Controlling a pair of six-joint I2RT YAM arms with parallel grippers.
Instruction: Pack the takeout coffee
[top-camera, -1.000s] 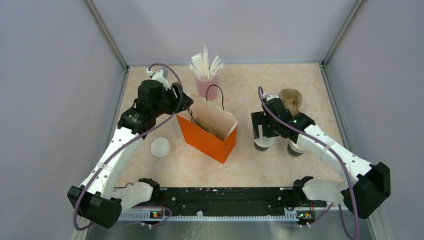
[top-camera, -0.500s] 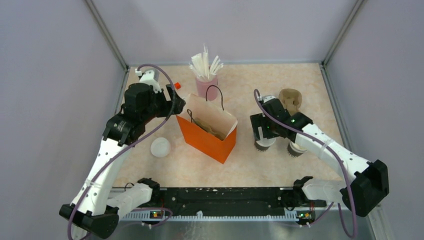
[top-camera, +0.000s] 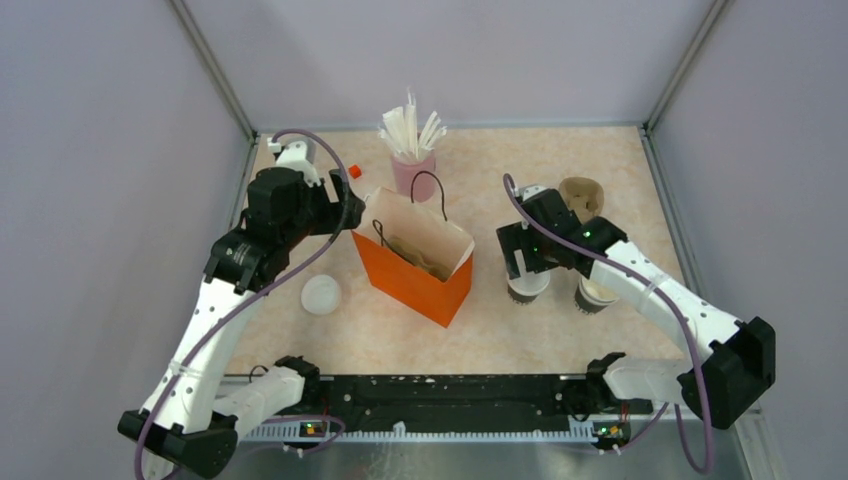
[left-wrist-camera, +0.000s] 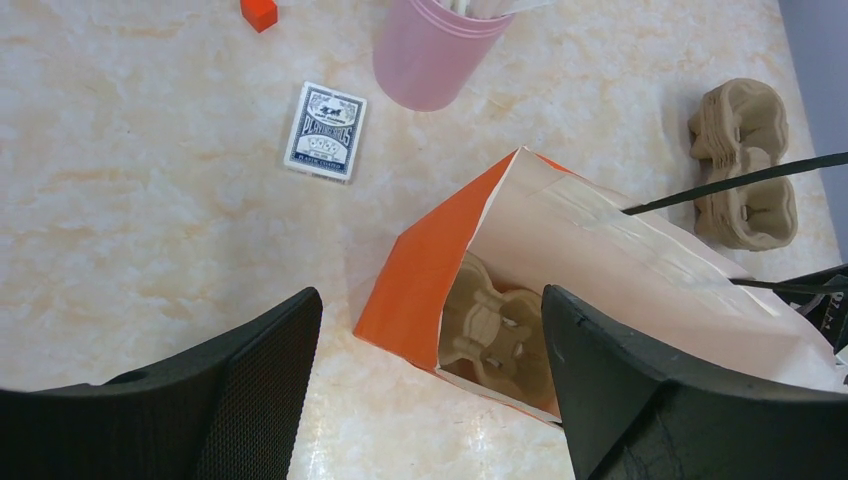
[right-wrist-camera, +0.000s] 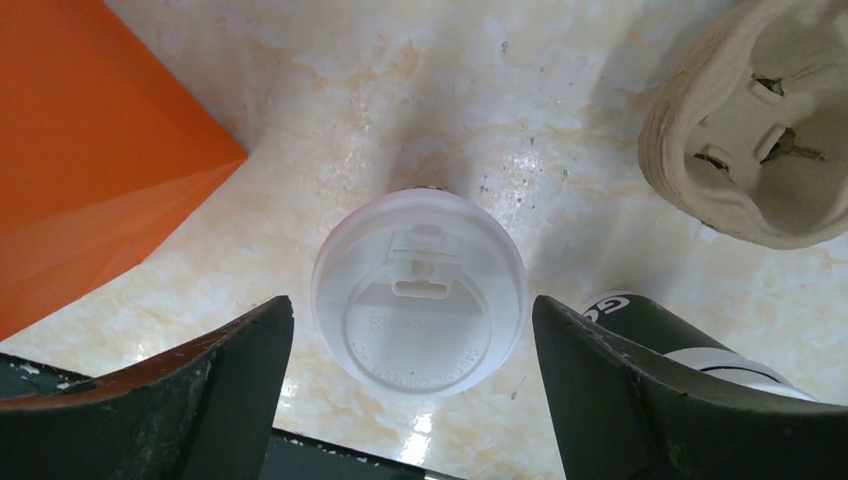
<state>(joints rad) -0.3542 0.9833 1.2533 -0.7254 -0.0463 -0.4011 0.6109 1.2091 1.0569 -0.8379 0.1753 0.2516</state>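
Observation:
The takeout coffee, a dark cup under a round white lid, stands on the table right of the orange bag. My right gripper hovers over it, open, one finger on each side of the lid and neither touching. The bag stands open with a cardboard cup carrier inside. My left gripper is open and holds nothing, just off the bag's left corner.
A lidless dark cup stands right beside the coffee, close to my right finger. A loose white lid lies left of the bag. Behind are a pink cup of straws, stacked carriers, playing cards and a small orange block.
My left gripper has let go of the bag's left edge, opened and drawn back to the left. The right gripper stays open over the coffee, shifted only slightly.

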